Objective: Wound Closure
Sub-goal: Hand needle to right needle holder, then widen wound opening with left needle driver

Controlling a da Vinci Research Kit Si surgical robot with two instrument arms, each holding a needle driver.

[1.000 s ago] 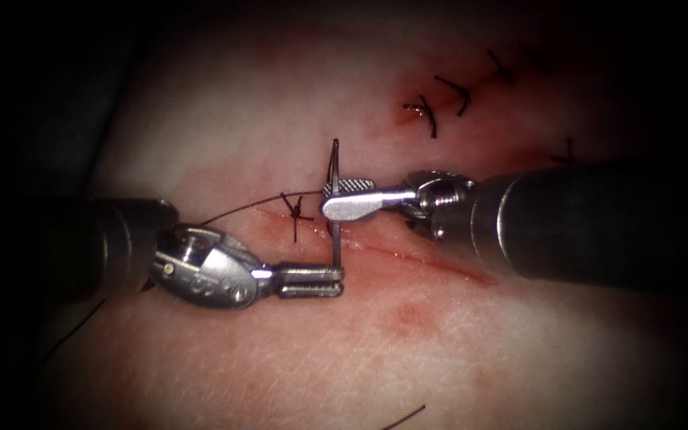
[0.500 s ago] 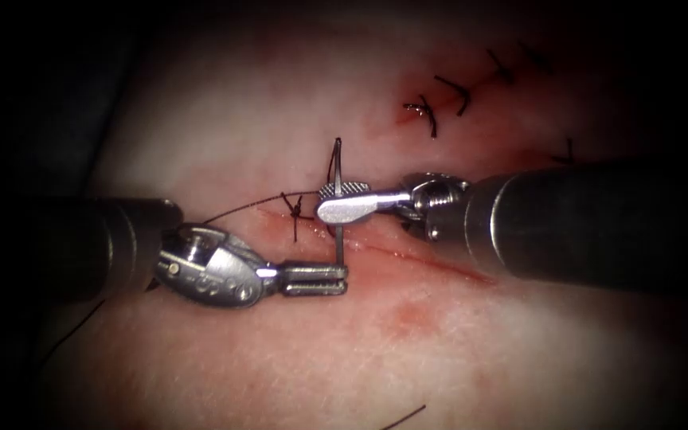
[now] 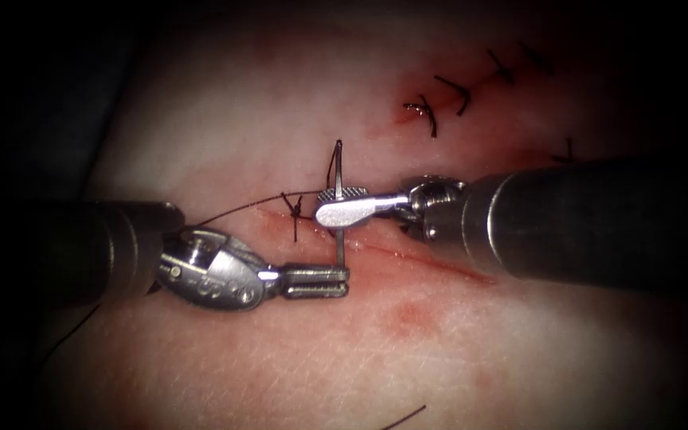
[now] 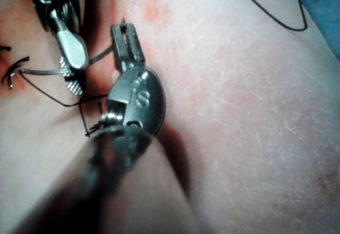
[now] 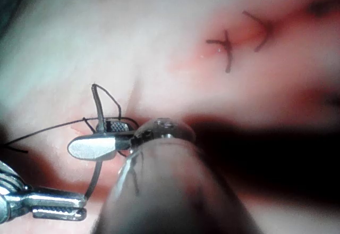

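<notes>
Needle (image 3: 338, 203): curved, standing near upright over the cut (image 3: 420, 259), clear of the tissue (image 3: 519, 342), held at one place.
Left hand (image 3: 330, 281): clenched on the needle's lower end, just on the near side of the cut; seemingly steadying it.
Right hand (image 3: 338, 205): open around the needle's middle, above the cut; this looks like a transfer between hands, though which way cannot be told.
Thread (image 3: 236, 209): dark, trailing from the needle's upper end leftward past a tied stitch (image 3: 296, 211), then off behind the left shaft.
Finished stitches (image 3: 428, 111): a row at upper right, well apart from both hands.
Red fluid (image 3: 408, 314): staining along the cut's open stretch, right of the needle.
</notes>
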